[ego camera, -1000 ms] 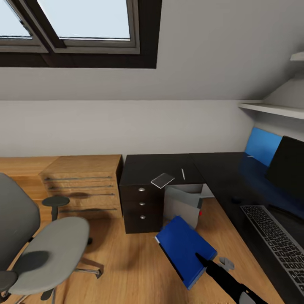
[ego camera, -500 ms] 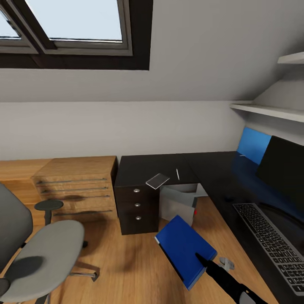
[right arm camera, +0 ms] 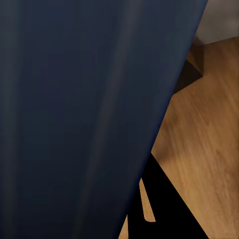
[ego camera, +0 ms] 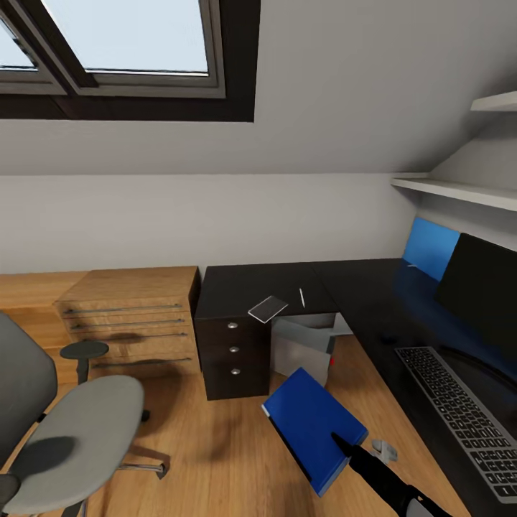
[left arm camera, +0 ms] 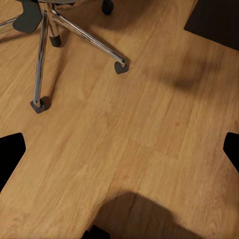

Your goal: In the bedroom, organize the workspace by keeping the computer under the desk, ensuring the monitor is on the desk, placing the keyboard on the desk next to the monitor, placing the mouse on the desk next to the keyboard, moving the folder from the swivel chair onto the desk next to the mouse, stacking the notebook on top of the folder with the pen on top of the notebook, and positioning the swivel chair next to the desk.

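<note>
My right gripper (ego camera: pixel 344 444) is shut on the near corner of the flat blue folder (ego camera: pixel 311 422), holding it tilted above the floor in front of the black desk (ego camera: pixel 359 287). In the right wrist view the folder (right arm camera: pixel 84 109) covers most of the frame, with one black finger (right arm camera: pixel 164 209) beside its edge. The white-grey notebook (ego camera: pixel 267 308) and the thin white pen (ego camera: pixel 301 297) lie on the desk's left wing. The light grey computer (ego camera: pixel 305 347) stands under the desk. The monitor (ego camera: pixel 480 287) and keyboard (ego camera: pixel 459 415) are on the right wing. The small dark mouse (ego camera: pixel 388 336) barely stands out from the desk top. The swivel chair (ego camera: pixel 75 431) stands at the left, its chrome base (left arm camera: pixel 55 35) beyond my open left gripper (left arm camera: pixel 119 154).
A light wooden drawer chest (ego camera: pixel 129 316) stands against the wall left of the desk. A blue wall panel (ego camera: pixel 429 248) sits behind the monitor, and white shelves (ego camera: pixel 459 189) hang above it. Bare wood floor (ego camera: pixel 215 452) lies between chair and desk.
The head view swung slightly right and then settled, so everything slid a little left in the picture. The folder stays held in my right gripper in the same pose.
</note>
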Controlling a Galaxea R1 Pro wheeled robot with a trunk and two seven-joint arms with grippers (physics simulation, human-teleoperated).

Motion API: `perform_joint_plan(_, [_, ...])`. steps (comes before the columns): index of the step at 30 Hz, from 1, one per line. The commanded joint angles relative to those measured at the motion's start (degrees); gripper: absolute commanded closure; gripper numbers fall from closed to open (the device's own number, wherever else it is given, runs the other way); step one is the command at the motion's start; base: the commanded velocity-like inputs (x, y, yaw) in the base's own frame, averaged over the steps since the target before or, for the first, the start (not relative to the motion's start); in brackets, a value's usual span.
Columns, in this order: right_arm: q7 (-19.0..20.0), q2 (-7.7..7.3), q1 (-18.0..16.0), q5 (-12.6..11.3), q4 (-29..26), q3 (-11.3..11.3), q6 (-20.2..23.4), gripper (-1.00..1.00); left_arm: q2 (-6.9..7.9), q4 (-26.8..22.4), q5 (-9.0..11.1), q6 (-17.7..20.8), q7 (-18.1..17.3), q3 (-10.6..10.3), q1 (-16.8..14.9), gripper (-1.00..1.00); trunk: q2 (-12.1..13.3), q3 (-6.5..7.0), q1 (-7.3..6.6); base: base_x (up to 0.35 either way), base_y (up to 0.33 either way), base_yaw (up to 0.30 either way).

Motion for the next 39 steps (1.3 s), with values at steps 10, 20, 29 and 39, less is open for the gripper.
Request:
perform_joint_plan(10, [0.09, -0.02, -0.05, 0.53, 0.13, -0.31, -0.46, 1.00, 0.03, -0.09, 0.45, -0.02, -0.22, 0.01, 0.01, -1.00, -0.05, -0.07, 0.01, 0.000, 0.000, 0.000])
perform_joint_plan(20, [-0.05, 0.30, -0.05, 0.45, 0.17, -0.30, -0.33, 1.00, 0.04, -0.11, 0.45, -0.02, -0.25, 0.01, 0.01, -1.00, -0.05, -0.07, 0.01, 0.000, 0.000, -0.037])
perform_joint_plan(29, [-0.07, 0.45, -0.05, 0.44, 0.18, -0.34, -0.37, 1.00, 0.04, -0.08, 0.37, -0.02, -0.26, 0.01, 0.01, -1.00, -0.05, -0.07, 0.01, 0.000, 0.000, -0.234])
perform_joint_plan(39, [0.08, 0.96, -0.05, 0.50, 1.20, -0.30, -0.48, 1.00, 0.04, -0.10, 0.36, -0.02, -0.26, 0.01, 0.01, -1.00, -0.05, -0.07, 0.01, 0.000, 0.000, -0.107])
